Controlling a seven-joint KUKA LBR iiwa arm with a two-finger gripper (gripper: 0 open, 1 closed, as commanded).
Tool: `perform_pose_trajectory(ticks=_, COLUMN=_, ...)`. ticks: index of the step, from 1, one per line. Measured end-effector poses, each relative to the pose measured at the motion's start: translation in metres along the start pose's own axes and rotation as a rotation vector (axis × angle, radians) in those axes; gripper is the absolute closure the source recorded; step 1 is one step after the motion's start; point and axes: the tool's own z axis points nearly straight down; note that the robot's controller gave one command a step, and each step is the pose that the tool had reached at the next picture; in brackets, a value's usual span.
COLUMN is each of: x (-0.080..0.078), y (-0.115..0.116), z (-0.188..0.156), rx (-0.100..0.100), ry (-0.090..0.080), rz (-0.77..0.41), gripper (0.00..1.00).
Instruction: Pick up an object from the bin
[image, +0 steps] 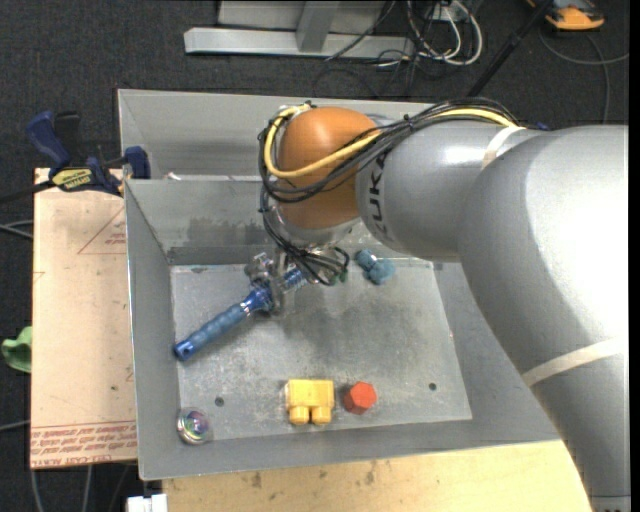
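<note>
My gripper (270, 276) hangs below the orange wrist cover, low over the back middle of the bin floor. Its tip sits right at the upper right end of a blue ribbed stick-shaped tool (222, 322), which lies slanted down towards the bin's left side. I cannot make out whether the tool's end is between the jaws. A small blue-grey piece (375, 267) lies just right of the gripper, near the back wall.
A yellow block (309, 401) and a small red-orange piece (359, 397) lie side by side near the front edge. A shiny round thing (193, 426) sits in the front left corner. The arm covers the bin's right side.
</note>
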Motion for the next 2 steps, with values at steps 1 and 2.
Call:
perform_pose_trajectory(ticks=1, x=0.037, y=0.007, z=-0.12, rx=0.002, ry=-0.004, rz=-0.06, gripper=1.0)
perform_pose_trajectory(ticks=2, x=0.092, y=-0.003, z=-0.209, rx=0.002, ry=-0.002, rz=-0.35, gripper=1.0)
